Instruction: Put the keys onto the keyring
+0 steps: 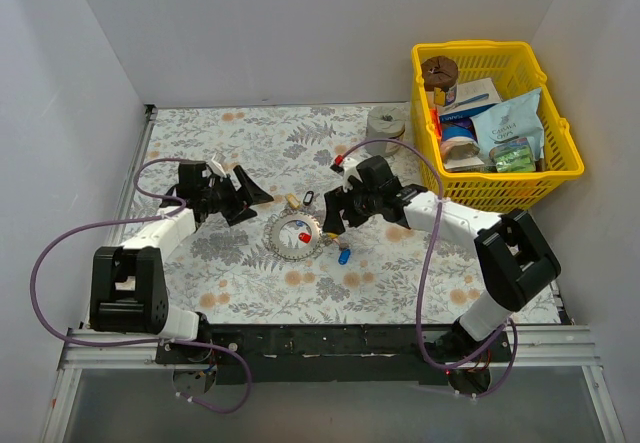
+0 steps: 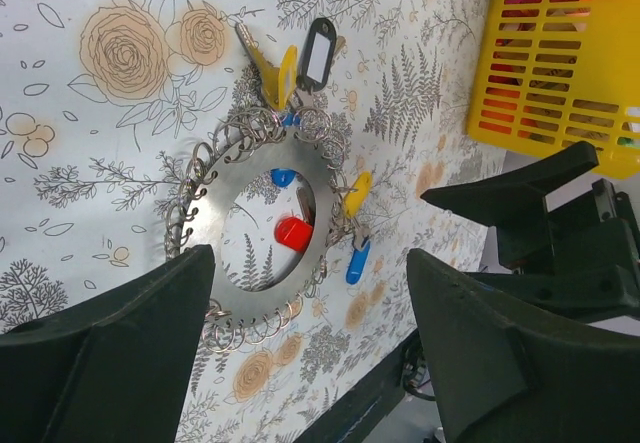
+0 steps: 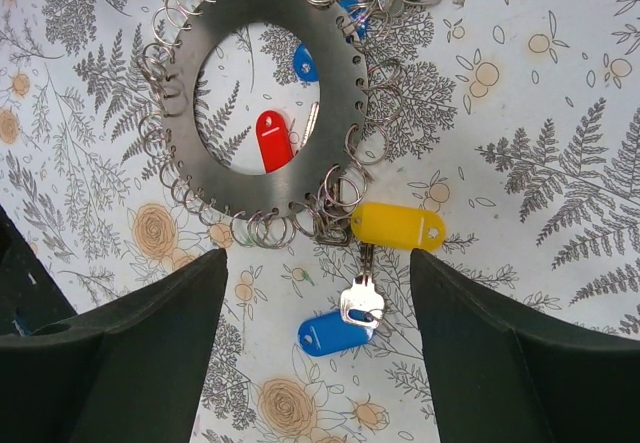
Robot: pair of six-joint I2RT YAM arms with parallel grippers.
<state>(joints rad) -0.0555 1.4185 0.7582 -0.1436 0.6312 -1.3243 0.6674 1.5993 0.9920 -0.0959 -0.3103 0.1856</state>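
Observation:
The keyring (image 1: pixel 283 233) is a flat grey toothed disc lying on the floral cloth, fringed with several small wire rings. Tagged keys cluster on and around the keyring (image 3: pixel 340 103): a red tag (image 3: pixel 274 141) and a blue tag (image 3: pixel 305 61) lie in its hole, a yellow tag (image 3: pixel 398 225) sits at its rim, and a silver key with a blue tag (image 3: pixel 335 333) lies just beyond. My right gripper (image 3: pixel 315 353) is open above that blue-tagged key, touching nothing. My left gripper (image 2: pixel 310 363) is open and empty, just off the keyring (image 2: pixel 215 233).
A brass key with a yellow tag (image 2: pixel 287 71) and a black tag (image 2: pixel 318 53) lie at the ring's far edge. A grey roll (image 1: pixel 385 123) stands at the back. A yellow basket (image 1: pixel 560 168) of packets fills the back right corner.

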